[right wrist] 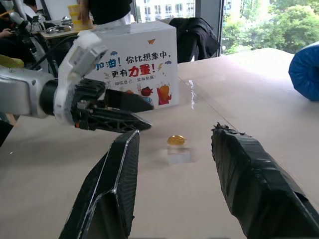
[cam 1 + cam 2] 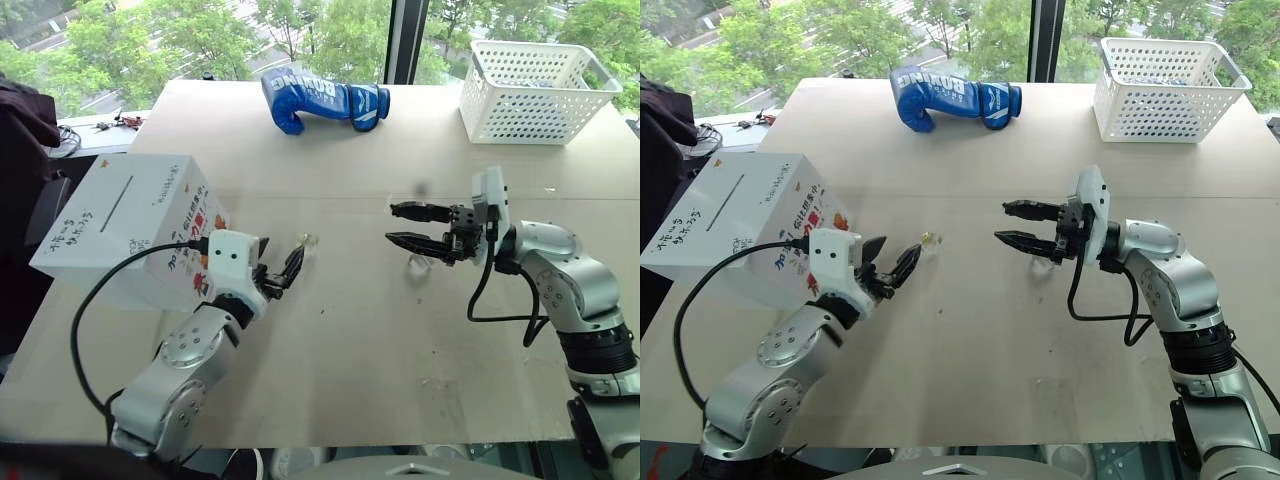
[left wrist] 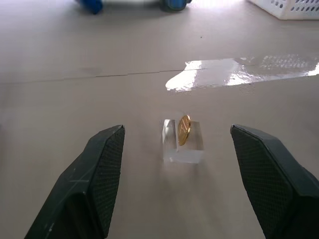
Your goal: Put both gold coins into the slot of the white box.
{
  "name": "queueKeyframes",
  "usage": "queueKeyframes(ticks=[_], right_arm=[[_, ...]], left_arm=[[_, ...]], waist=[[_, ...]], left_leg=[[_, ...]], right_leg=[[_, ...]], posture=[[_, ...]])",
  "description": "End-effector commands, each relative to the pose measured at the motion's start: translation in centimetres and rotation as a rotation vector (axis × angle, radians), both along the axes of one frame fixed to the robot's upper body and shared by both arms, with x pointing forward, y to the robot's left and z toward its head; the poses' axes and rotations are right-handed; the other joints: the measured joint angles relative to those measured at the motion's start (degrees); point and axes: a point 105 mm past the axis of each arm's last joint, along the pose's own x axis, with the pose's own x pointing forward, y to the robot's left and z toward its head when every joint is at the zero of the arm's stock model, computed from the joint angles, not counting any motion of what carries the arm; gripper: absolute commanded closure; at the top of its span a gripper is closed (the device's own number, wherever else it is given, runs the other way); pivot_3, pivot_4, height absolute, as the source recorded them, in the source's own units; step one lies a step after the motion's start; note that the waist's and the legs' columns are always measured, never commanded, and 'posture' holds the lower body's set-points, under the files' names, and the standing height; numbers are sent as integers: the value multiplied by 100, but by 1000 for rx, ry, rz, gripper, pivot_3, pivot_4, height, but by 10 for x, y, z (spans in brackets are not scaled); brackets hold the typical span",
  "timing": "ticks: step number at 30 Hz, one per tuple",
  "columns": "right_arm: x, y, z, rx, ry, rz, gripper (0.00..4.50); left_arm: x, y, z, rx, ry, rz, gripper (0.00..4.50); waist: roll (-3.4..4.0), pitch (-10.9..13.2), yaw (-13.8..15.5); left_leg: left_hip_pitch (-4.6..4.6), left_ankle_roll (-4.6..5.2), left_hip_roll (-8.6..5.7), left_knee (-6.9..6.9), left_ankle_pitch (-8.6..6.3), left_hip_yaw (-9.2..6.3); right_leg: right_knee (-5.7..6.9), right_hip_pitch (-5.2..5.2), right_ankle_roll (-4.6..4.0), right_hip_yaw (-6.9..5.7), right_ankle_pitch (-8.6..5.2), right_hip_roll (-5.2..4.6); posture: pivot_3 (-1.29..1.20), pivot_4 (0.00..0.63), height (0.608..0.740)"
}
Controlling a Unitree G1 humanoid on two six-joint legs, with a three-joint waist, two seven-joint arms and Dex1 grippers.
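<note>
Tabletop (image 2: pixel 360 340) holds one gold coin (image 3: pixel 184 129) before the open left claw (image 3: pixel 177 164).

The wide wooden table (image 2: pixel 350 350) carries every item. The white cube-shaped cardboard box (image 2: pixel 120 225) sits at the near left edge, with its thin slot (image 2: pixel 117 200) on the upper face. The left gripper (image 2: pixel 290 265) lies just right of the box. A gold coin set upright in a clear block (image 3: pixel 183 134) stands just beyond its fingertips. The right gripper (image 2: pixel 400 225) sits further right, facing left toward the coin. A blue boxing glove (image 2: pixel 322 100) lies at the far centre. A white perforated plastic basket (image 2: pixel 535 90) stands at the far right.
</note>
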Motion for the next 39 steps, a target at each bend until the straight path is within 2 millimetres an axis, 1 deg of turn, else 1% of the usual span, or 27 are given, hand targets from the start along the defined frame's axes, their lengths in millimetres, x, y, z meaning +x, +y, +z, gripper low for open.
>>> queueKeyframes(ticks=[1, 5, 7, 9, 13, 19, 23, 26, 30, 33, 34, 39], right_arm=[[-6, -4, 11, 22, -41, -21, 1997], [-9, -3, 10, 21, -36, -29, 1997], [-11, -5, 2, -24, -38, -30, 1997], [-11, -8, -4, -68, -38, -43, 1997], [-7, -13, -7, -113, -49, -74, 1997], [-4, -14, -3, -112, -65, -85, 1997], [-4, -13, -2, -103, -67, -88, 1997], [-3, -13, -2, -97, -66, -89, 1997], [-4, -12, -2, -93, -63, -82, 1997], [-4, -13, -2, -91, -62, -82, 1997], [-4, -13, -2, -91, -63, -82, 1997], [-3, -13, -2, -91, -62, -84, 1997]], left_arm=[[8, -11, 0, 45, -81, -32, 1066], [13, -19, -4, 116, -113, -49, 1066], [17, -25, -3, 150, -133, -48, 1066], [18, -31, 0, 159, -147, -59, 1066], [18, -38, 0, 154, -147, -78, 1066], [19, -42, -4, 147, -136, -81, 1066], [23, -40, -6, 150, -118, -30, 1066], [25, -43, -5, 153, -116, -27, 1066], [26, -42, -6, 148, -104, -10, 1066], [26, -42, -6, 150, -105, -3, 1785], [26, -41, -6, 151, -105, 1, 2287], [26, -39, -7, 148, -102, 17, 2287]], waist=[[-2, -1, 10], [-2, -1, -5], [-2, -1, 1], [-2, -1, -1], [-2, -1, -20], [-2, -1, -10], [-3, -1, -10], [-3, -1, -9], [-3, -1, -9], [-3, -1, -9], [-3, -1, -9], [-3, -1, -9]], left_leg=[[-1, 0, -1, 2, 0, 0], [-6, 9, -7, 6, -5, 4], [-6, 9, -6, 6, -5, 1], [-7, 10, -6, 6, -5, -5], [-5, 27, -4, 6, -15, -1], [-5, 25, -1, 7, -13, -3], [-5, 26, -1, 9, -14, -2], [-5, 27, -1, 9, -14, -4], [-6, 25, -1, 9, -14, -3], [-6, 24, -1, 9, -13, -3], [-6, 24, -1, 9, -13, -3], [-6, 24, -1, 10, -13, -3]], right_leg=[[0, 0, 0, -1, 0, -1], [-6, 1, 3, 2, 1, -9], [-5, 1, 3, -1, 1, -8], [-4, 1, 3, -7, 1, -8], [-3, 1, 4, -3, 1, -7], [-2, 1, 4, -5, 1, -4], [-3, 1, 4, -4, 1, -5], [-2, 1, 4, -6, 1, -4], [-2, 1, 4, -5, 1, -3], [-2, 1, 4, -5, 1, -3], [-1, 1, 4, -5, 1, -3], [-1, 1, 4, -5, 1, -4]], posture=[[0, 150, 704], [0, 150, 704], [0, 150, 704], [0, 150, 704], [0, 150, 704], [0, 150, 704], [0, 150, 704], [0, 150, 704], [0, 150, 704], [0, 150, 704], [0, 150, 704], [0, 150, 704]])
